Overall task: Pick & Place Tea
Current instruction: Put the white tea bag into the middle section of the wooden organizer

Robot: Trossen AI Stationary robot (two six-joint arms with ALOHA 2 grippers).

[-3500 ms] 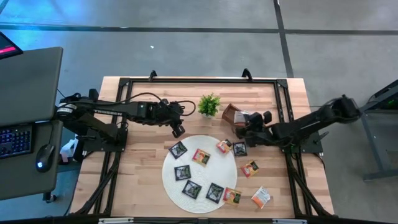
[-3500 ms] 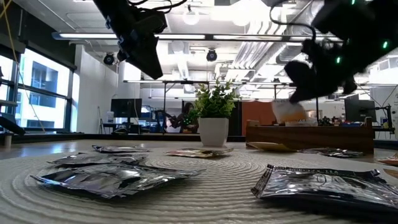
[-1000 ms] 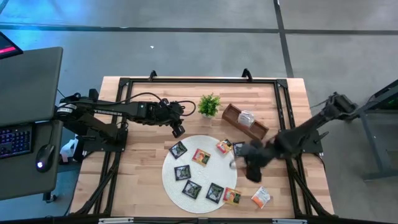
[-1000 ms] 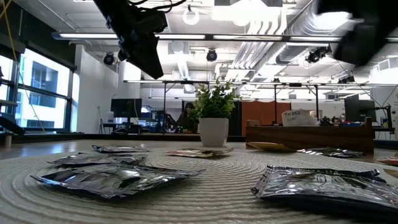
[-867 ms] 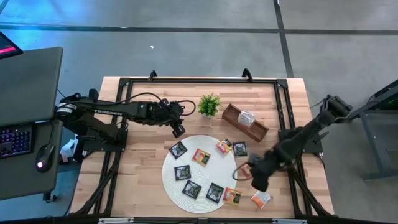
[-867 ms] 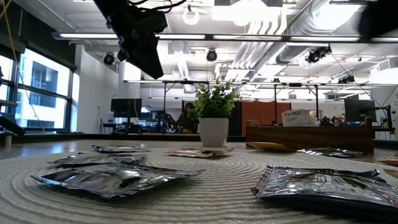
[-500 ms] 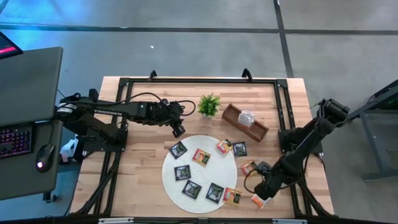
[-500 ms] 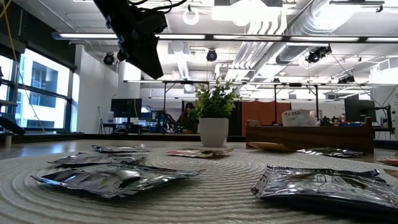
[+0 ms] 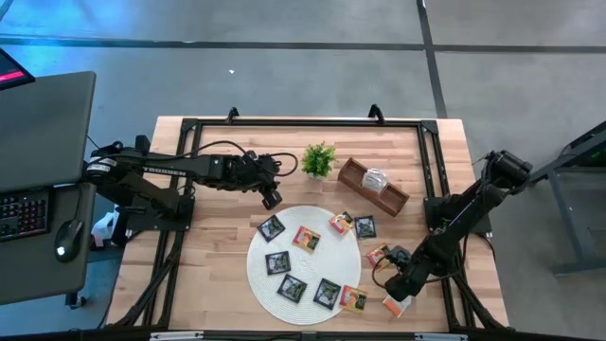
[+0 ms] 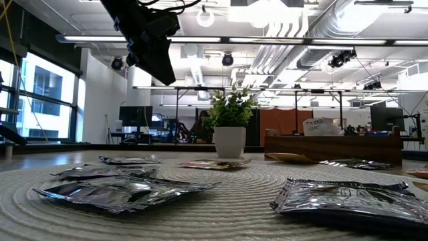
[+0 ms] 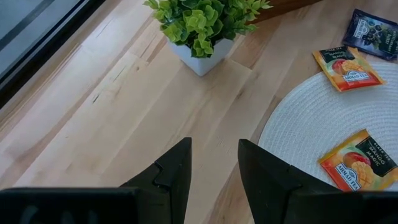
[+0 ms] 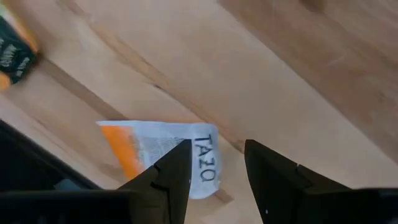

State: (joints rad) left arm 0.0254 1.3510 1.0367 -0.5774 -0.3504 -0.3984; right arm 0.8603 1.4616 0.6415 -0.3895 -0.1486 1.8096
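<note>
From overhead we look straight down on the whole table (image 9: 227, 142), both arms in frame. At table-top height we look level across the woven mat (image 10: 221, 201) toward the room, sachets very near the lens. Both views share the potted plant (image 9: 319, 160). From the left wrist we face that plant and the mat's edge closely. From the right wrist we look down, very near, on a white and orange sachet (image 12: 163, 155).
</note>
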